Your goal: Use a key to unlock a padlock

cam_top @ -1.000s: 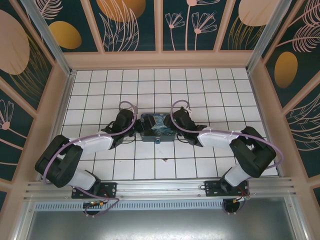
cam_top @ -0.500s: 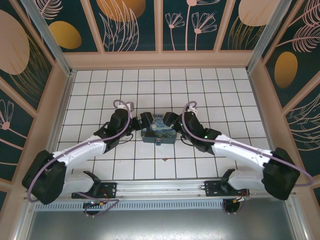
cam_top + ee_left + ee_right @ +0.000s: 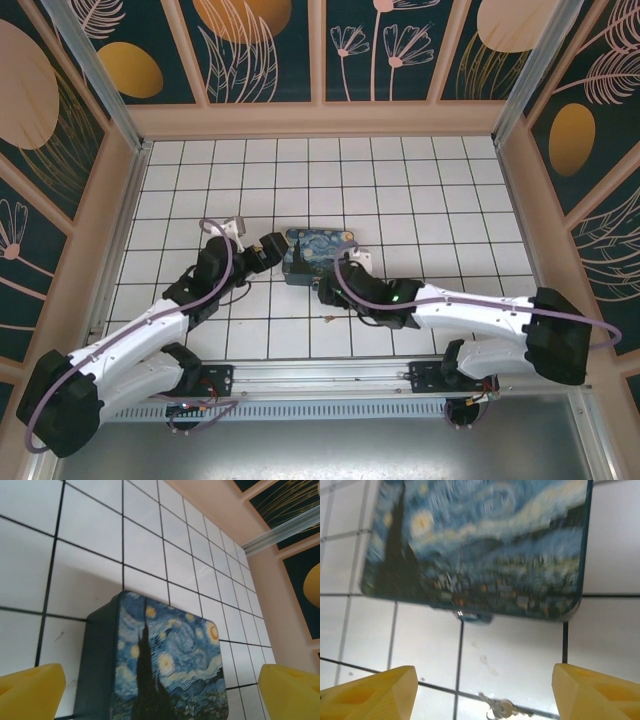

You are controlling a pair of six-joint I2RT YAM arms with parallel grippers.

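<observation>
The painted blue box (image 3: 322, 250) lies on the white tiles. A tiny silvery padlock (image 3: 458, 613) hangs at the latch on its near edge. The key (image 3: 500, 709) lies flat on a tile seam in front of the box, and it is a small speck (image 3: 329, 318) from above. My right gripper (image 3: 484, 680) hovers open over the tile between box and key, nothing between its yellow fingers (image 3: 372, 695). It sits (image 3: 327, 290) just near of the box. My left gripper (image 3: 160, 692) is open, at the box's left end (image 3: 281, 249), with nothing between its fingers.
Pink walls (image 3: 100, 220) ring the tiled floor (image 3: 430, 190). An aluminium rail (image 3: 320, 375) crosses the near edge by the arm bases. Both forearms lie low on either side of the box.
The right gripper has swung from the box's right end round to its near side, above the key. The left gripper has drawn back a little to the left.
</observation>
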